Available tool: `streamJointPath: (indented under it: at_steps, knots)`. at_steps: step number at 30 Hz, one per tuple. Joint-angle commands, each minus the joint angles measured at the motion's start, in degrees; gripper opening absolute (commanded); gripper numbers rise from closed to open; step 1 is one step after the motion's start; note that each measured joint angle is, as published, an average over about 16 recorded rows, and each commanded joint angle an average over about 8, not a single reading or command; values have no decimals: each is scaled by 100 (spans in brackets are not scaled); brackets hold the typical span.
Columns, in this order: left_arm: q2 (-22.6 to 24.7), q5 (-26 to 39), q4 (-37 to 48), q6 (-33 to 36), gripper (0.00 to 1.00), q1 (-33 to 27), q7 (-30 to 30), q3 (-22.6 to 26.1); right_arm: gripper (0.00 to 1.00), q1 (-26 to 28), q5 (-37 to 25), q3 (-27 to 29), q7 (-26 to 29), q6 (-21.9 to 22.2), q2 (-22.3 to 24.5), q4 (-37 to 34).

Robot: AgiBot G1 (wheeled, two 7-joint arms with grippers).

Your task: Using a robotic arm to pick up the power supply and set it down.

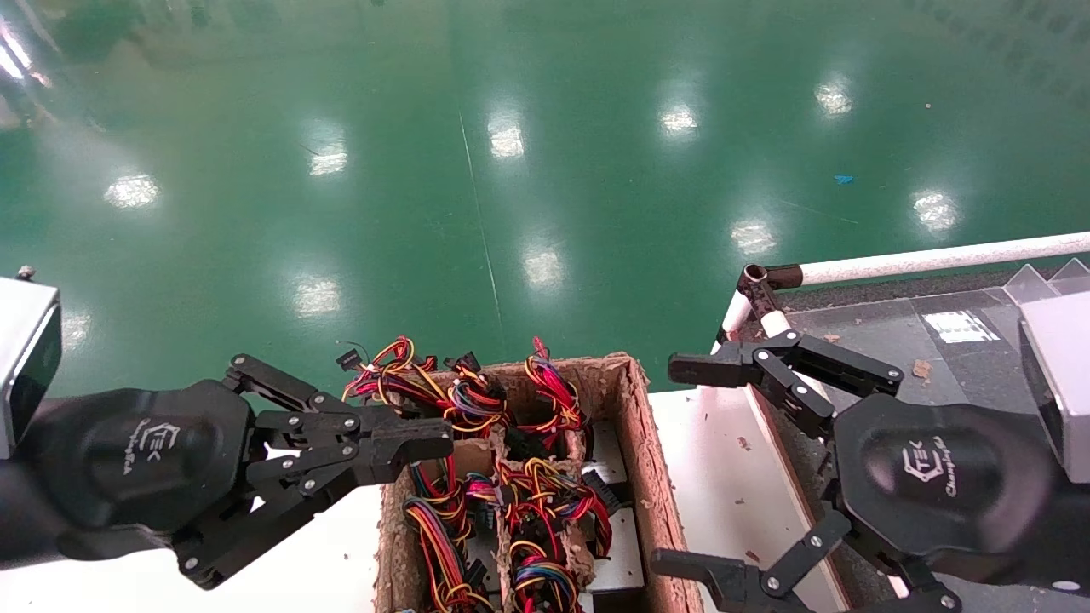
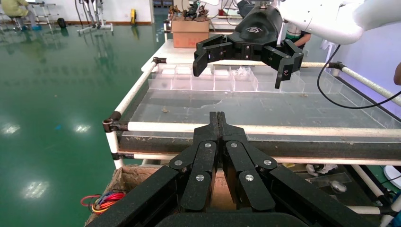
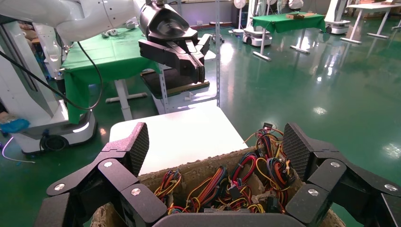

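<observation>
An open cardboard box holds several power supplies, mostly buried under red, yellow, orange and black wire bundles. Silver faces of the power supplies show along the box's right side. My left gripper hovers over the box's left edge, shut with nothing in it; the left wrist view shows its fingers pressed together. My right gripper hangs wide open to the right of the box, above the white table. In the right wrist view its open gripper frames the wires from the side.
The box stands on a white table. To the right is a pipe-framed rack with a clear-panel top and clear dividers. Green floor lies beyond. A green-covered table stands farther off.
</observation>
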Motion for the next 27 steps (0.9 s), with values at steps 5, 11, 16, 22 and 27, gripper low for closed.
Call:
streamJointPath:
  at_steps: [5, 11, 16, 22, 27]
  knots:
    - [0, 0, 0, 0, 100, 0, 0, 0, 100, -1, -13, -2, 0, 8, 2, -8]
    - [0, 0, 2, 1, 100, -1, 1, 1, 100, 11, -216, -53, -36, 100, 22, -50]
    - [0, -1, 3, 1, 100, -2, 2, 3, 100, 71, -659, -165, -136, 265, 31, -16]
    - [0, -2, 4, 1, 100, -3, 3, 4, 100, 192, -1301, -387, -264, 463, -93, 35]
    - [-1, -2, 4, 1, 100, -3, 3, 5, 100, 366, -1918, -658, -369, 565, -317, 39]
